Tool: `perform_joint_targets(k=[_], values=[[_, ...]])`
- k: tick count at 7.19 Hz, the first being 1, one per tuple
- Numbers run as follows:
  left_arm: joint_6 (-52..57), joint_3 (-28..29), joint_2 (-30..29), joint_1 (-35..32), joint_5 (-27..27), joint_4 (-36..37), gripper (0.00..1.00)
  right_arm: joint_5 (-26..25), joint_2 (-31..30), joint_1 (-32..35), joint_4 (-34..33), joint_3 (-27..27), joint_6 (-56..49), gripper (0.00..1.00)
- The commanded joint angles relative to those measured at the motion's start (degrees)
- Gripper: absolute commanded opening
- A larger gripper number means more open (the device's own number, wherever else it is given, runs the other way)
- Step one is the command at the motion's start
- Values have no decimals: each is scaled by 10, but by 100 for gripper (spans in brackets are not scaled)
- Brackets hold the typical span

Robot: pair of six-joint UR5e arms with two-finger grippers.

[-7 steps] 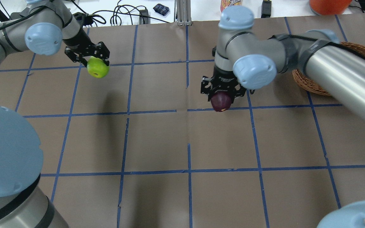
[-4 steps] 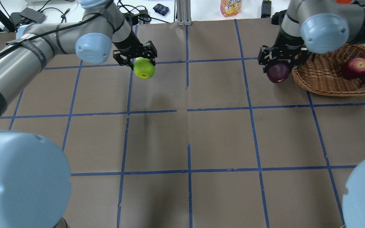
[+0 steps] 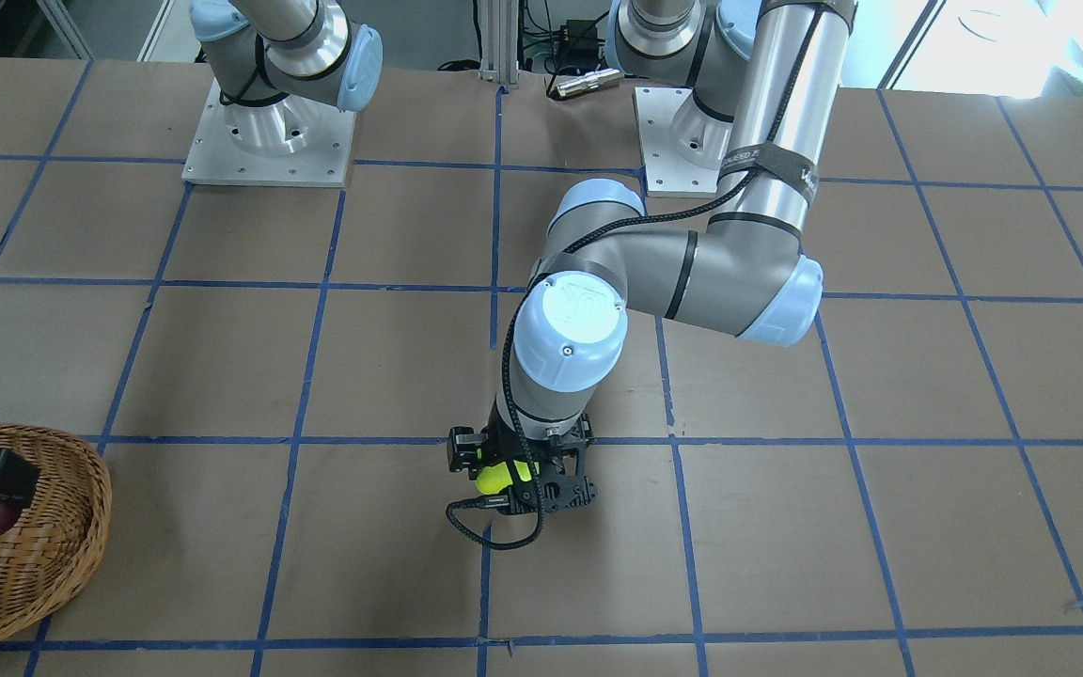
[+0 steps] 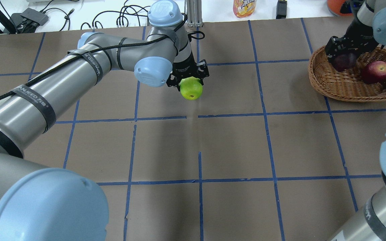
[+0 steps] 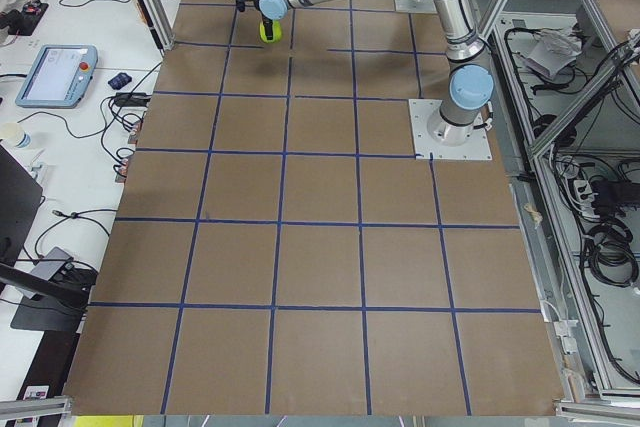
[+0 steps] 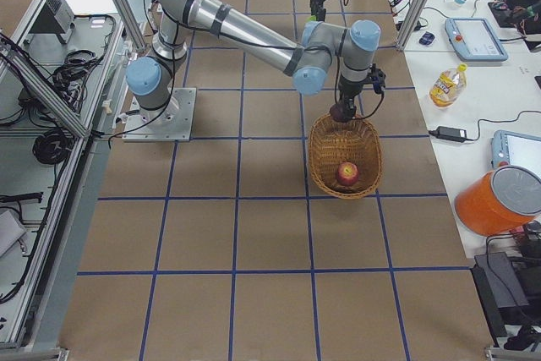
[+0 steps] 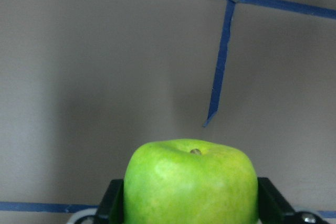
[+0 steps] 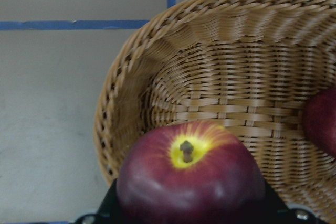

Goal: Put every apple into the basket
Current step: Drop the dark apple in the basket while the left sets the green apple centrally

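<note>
My right claw (image 4: 344, 56) clamps the maroon apple (image 4: 343, 62) over the basket (image 4: 317, 83), beside the red apple (image 4: 376, 71), ready, I reckon, for release, while my left claw (image 4: 189, 80) grips the green apple (image 4: 191, 89) above mid-tabletop (image 4: 233, 144).

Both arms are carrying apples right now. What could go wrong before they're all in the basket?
1. The green apple hangs in the left arm's jaws over the table, far from the basket; a slip could send it rolling away.
2. The right arm's jaws hold the maroon apple above the basket, so the left arm may crowd it there.
3. Dropped, the maroon apple might knock the red apple.
</note>
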Motion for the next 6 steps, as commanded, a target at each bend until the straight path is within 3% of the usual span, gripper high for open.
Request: perform_joint_targets(k=[1, 2, 3, 4, 5, 6], values=[[-17, -44, -3, -12, 2, 24, 13, -2, 20, -31, -16, -1, -43, 0], [-34, -52, -4, -18, 1, 28, 84, -2, 30, -36, -18, -1, -56, 0], [-39, -53, -3, -22, 1, 30, 100, -2, 36, -45, -19, -1, -60, 2], [-33, -42, 17, -18, 1, 28, 100, -1, 40, -65, -24, -1, -69, 25], [-28, -36, 41, -7, 1, 20, 100, 2, 53, -67, -41, 0, -72, 85], [1, -29, 70, 20, 1, -1, 100, 6, 56, -67, -54, -2, -68, 100]])
